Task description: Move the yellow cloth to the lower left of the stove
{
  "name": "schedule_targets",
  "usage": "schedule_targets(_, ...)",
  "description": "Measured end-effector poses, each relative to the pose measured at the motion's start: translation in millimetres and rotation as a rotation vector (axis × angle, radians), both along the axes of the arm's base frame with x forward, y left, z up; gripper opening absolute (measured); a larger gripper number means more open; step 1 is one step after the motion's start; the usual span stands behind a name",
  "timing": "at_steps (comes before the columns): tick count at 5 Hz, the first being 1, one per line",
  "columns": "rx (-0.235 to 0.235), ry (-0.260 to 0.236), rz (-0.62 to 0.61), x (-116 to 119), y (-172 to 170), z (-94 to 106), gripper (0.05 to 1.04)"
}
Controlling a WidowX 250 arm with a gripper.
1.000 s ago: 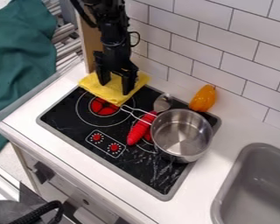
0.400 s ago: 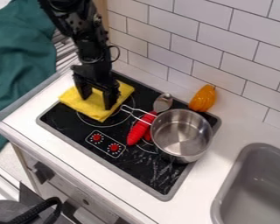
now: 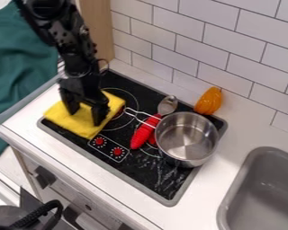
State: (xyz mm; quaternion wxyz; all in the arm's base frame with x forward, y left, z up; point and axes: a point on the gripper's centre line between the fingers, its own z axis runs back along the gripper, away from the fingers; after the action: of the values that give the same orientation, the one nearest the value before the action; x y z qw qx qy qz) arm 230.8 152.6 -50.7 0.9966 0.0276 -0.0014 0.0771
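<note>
The step in hand looks to be bringing the yellow cloth (image 3: 80, 126) to its place and settling it there. The gripper (image 3: 85, 118) points down onto the cloth, its two fingers apart, tips against the fabric or very near it; whether any of it is pinched between them, I cannot tell.

The cloth lies beneath the gripper and spreads out to both sides of it, over the left part of the stove (image 3: 140, 170). Its near corner, below the gripper in the view, comes just beside the control panel (image 3: 108, 147). Well to the right of the gripper stands the metal pot (image 3: 185, 139), its wire handle (image 3: 140, 116) pointing back towards the gripper and ending near the cloth.

The placing seems not yet done, though the cloth already covers much of the stove's lower left corner. The next move likely calls for a good drag further left, with the fingers kept wide and low on the cloth. A careless pull could rumple the fabric or slide it over the knobs.
</note>
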Motion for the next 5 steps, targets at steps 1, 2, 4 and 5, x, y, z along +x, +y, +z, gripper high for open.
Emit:
schedule_targets(1, 0.002, 0.045, 0.000, -32.1, -10.4, 3.9, 1.001)
schedule_targets(2, 0.002, 0.086, -0.002, -51.3, -18.6, 6.0, 1.001)
schedule_targets(4, 0.032, 0.020, -0.011, -43.5, -18.1, 29.3, 0.999)
schedule_targets(5, 0.081, -0.008, -0.020, -37.0, -19.2, 59.0, 0.999)
